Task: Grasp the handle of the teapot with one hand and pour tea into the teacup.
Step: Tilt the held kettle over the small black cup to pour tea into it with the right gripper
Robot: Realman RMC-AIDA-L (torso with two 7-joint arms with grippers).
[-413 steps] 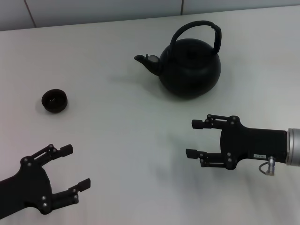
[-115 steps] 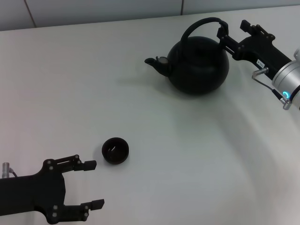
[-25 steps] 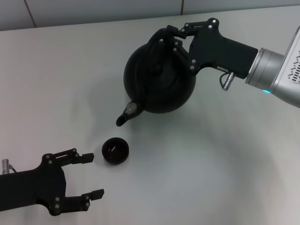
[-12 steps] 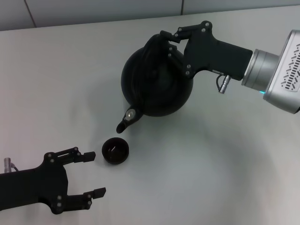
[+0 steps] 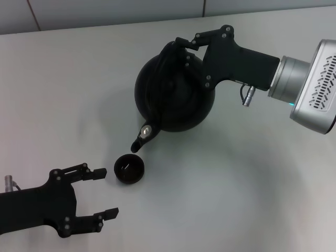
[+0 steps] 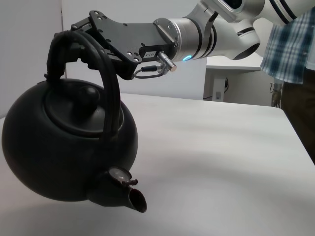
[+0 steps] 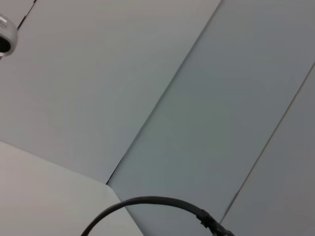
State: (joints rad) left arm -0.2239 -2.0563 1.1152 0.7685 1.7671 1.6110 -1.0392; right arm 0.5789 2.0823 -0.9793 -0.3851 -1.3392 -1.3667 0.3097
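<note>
- White tabletop (image 5: 252, 173), pale wall panels behind.
- Right gripper (image 5: 185, 50): fingers pinched on the handle (image 6: 106, 73), holding the teapot (image 5: 173, 97) in the air.
- Teapot: hangs below that gripper, tipped, spout (image 5: 140, 140) pointing down towards the left gripper.
- Teacup (image 5: 129, 168): on the table, just under the spout and just beyond the left gripper's fingertips.
- Left gripper (image 5: 105, 192): fingers spread, gripping nothing, low over the table.
- Tea: no stream can be made out.

We see a matte black teapot (image 5: 173, 97) and black teacup (image 5: 129, 169) on a pale grey-white surface (image 5: 236, 184), black grippers on both arms, and a blue-and-white plaid shirt (image 6: 288, 44) at the edge.
</note>
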